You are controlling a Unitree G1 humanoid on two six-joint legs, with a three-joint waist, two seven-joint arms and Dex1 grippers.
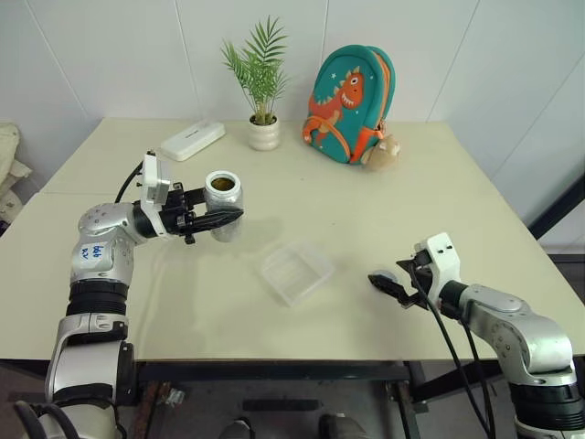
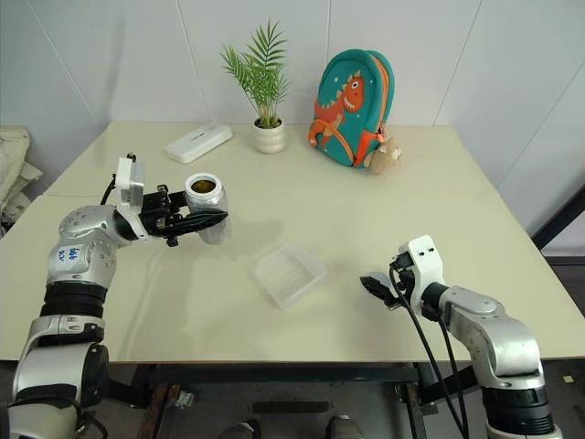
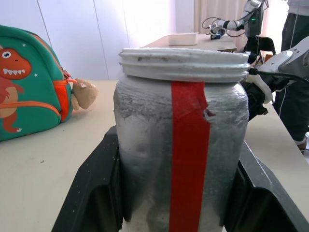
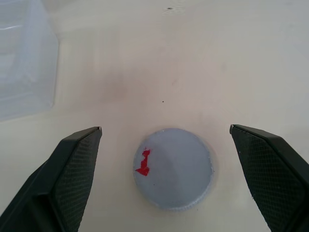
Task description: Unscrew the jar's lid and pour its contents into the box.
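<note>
The left gripper (image 1: 219,218) clamps the uncapped silver-grey red-taped jar (image 1: 223,203) upright (ready to tip), while the right gripper (image 4: 164,140), fingers spread, frees the round silver-grey lid (image 4: 173,167) beside the shallow clear plastic box (image 1: 296,271).

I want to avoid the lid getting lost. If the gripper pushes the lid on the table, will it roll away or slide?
The lid lies flat on the table between the open fingers of the right gripper, so it would probably slide, not roll. It looks thin and small, likely light. If tipped onto its round edge, it could roll.
</note>
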